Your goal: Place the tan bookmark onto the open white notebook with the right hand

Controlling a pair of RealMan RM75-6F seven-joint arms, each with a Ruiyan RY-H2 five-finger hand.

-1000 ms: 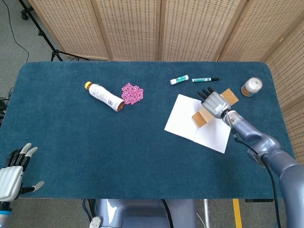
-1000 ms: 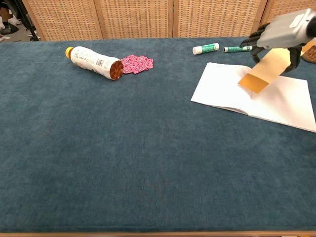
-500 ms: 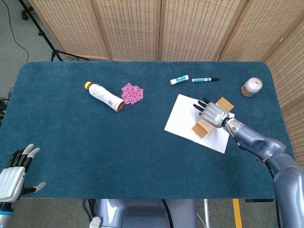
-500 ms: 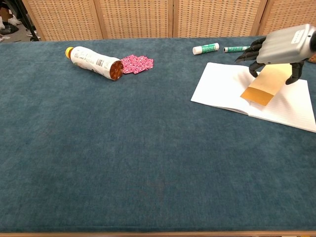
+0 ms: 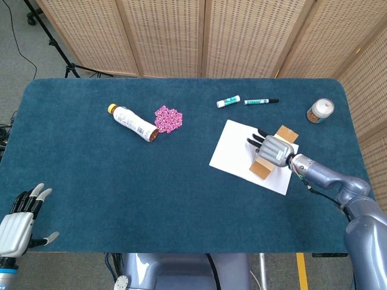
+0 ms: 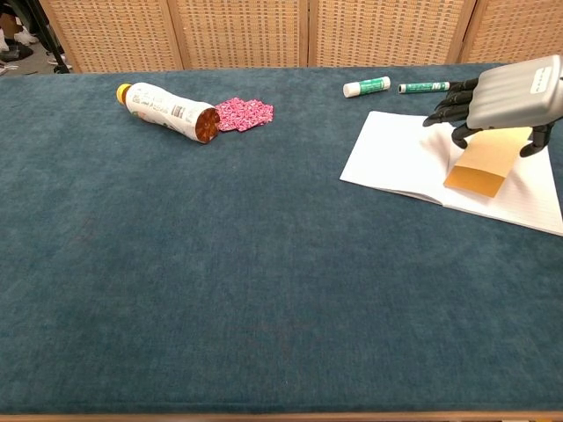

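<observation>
The open white notebook (image 5: 239, 154) (image 6: 400, 156) lies on the right side of the blue table. My right hand (image 5: 271, 147) (image 6: 506, 98) is just above it and grips the tan bookmark (image 5: 262, 168) (image 6: 482, 167), whose lower end hangs close to the page near the notebook's fold. The bookmark's upper end (image 5: 286, 132) sticks out past the hand. My left hand (image 5: 17, 221) hovers at the table's near left corner, holding nothing, its fingers spread apart.
A white bottle (image 5: 133, 122) (image 6: 166, 111) lies on its side beside a pink patterned piece (image 5: 168, 118) (image 6: 243, 113). A glue stick (image 5: 228, 101) (image 6: 366, 86) and a green marker (image 5: 260, 101) (image 6: 422, 87) lie beyond the notebook. A small jar (image 5: 320, 110) stands at the far right.
My right hand has moved toward the near side and lower over the notebook, bringing the bookmark down close to the page. The left hand has barely shifted.
</observation>
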